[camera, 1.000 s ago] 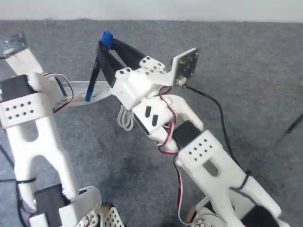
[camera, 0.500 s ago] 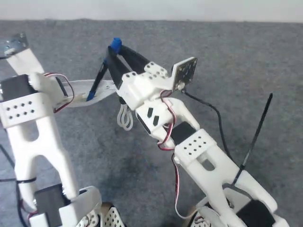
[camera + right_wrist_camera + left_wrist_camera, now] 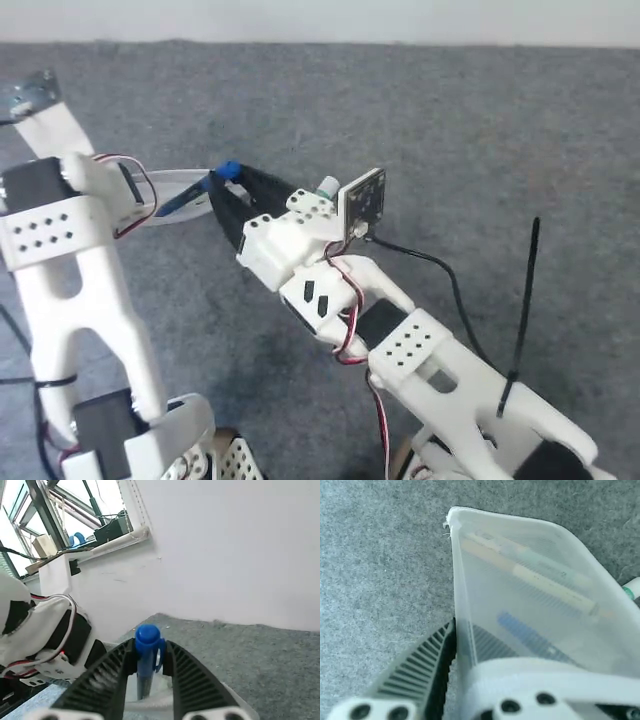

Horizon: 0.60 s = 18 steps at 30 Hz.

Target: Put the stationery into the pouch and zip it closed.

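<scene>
The grey table [image 3: 480,130] carries both arms, and the pouch [image 3: 168,186] sits between them at the left arm's end. Your left gripper [image 3: 462,652] is pinched closed on one edge of the pouch [image 3: 530,555], with the thin wall between its jaws.

The pouch looks like light, floppy, see-through plastic. It will likely sag and fold if you push on it, so the stiffer rim by the opening seems the best place to hold it. Through its wall you can see a pale pen [image 3: 535,575] lying along it and a blue shape [image 3: 530,637] lower down. You cannot tell whether that shape is a separate item or the pen held at the mouth.

Your right gripper [image 3: 149,662] is closed around a blue pen [image 3: 147,642] just under its cap, with the tip pointing down at the pouch mouth. The pen looks stiff, light and smooth, so it may slip if the grip loosens.

The zip and its puller are hidden. The pen's lower end is hard to follow past the jaws.
</scene>
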Each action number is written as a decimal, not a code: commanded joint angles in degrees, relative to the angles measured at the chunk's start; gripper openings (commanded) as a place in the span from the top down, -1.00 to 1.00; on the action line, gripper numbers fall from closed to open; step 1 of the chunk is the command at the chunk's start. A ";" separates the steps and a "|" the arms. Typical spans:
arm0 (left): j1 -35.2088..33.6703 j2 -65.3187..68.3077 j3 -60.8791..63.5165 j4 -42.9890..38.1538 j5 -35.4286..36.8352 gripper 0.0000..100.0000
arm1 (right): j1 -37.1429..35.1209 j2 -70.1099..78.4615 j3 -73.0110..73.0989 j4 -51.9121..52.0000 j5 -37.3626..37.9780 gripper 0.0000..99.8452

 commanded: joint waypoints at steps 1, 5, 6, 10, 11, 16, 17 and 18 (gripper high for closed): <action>0.00 0.18 1.01 -1.67 -0.35 0.98 | -0.92 1.45 -0.62 -0.66 2.73 0.99; 0.00 0.18 1.01 -1.85 -0.35 0.98 | -4.62 3.30 -0.62 -0.31 12.04 0.99; 0.00 0.18 1.19 -2.02 -0.35 0.98 | -5.49 3.91 -0.62 -0.31 13.89 0.99; 0.00 0.18 1.27 -2.11 -0.35 0.98 | -6.73 5.32 -0.62 -0.48 16.44 0.99; 0.00 0.18 1.27 -2.11 -0.35 0.98 | -6.73 5.32 -0.62 -0.48 16.44 0.98; 0.00 0.18 1.27 -2.11 -0.35 0.98 | -6.73 4.70 -0.18 -0.13 16.53 0.70; 0.00 0.18 1.27 -2.02 -0.35 0.98 | -6.73 4.62 0.18 -0.22 16.53 0.64; 0.00 0.18 1.27 -2.02 -0.35 0.98 | -6.73 4.35 0.35 -0.22 16.53 0.60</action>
